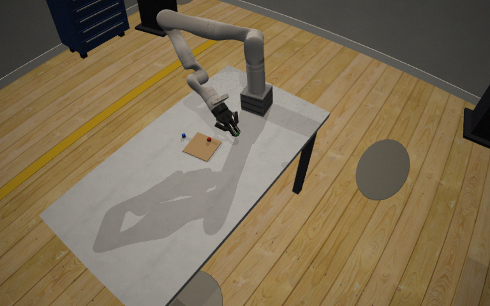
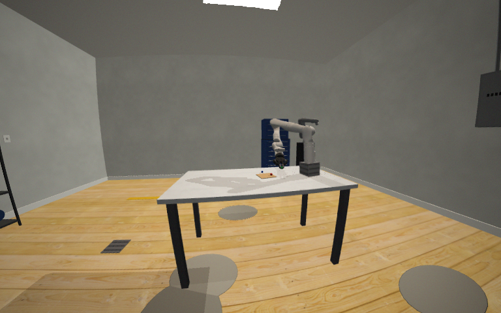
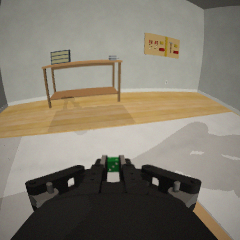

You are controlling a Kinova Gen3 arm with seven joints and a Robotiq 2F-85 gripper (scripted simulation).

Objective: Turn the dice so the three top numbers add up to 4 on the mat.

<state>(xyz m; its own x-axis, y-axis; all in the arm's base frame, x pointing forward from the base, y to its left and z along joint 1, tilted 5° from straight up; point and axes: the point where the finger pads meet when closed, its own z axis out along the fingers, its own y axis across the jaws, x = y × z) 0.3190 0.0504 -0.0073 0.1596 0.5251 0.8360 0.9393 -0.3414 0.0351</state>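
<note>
A tan square mat (image 1: 201, 146) lies flat on the grey table. A red die (image 1: 208, 139) sits on the mat near its far right corner. A blue die (image 1: 183, 134) lies on the table just left of the mat, off it. My gripper (image 1: 236, 132) is shut on a green die (image 1: 237, 133) and holds it a little above the table, just right of the mat's far corner. In the wrist view the green die (image 3: 113, 163) shows between the fingertips, tilted toward the horizontal. In the exterior view the gripper (image 2: 280, 165) hangs just right of the mat (image 2: 266, 175).
The arm's grey mounting block (image 1: 256, 99) stands on the table behind the gripper. The table's right edge (image 1: 278, 166) runs close by. A blue drawer cabinet (image 1: 88, 20) stands on the floor far behind.
</note>
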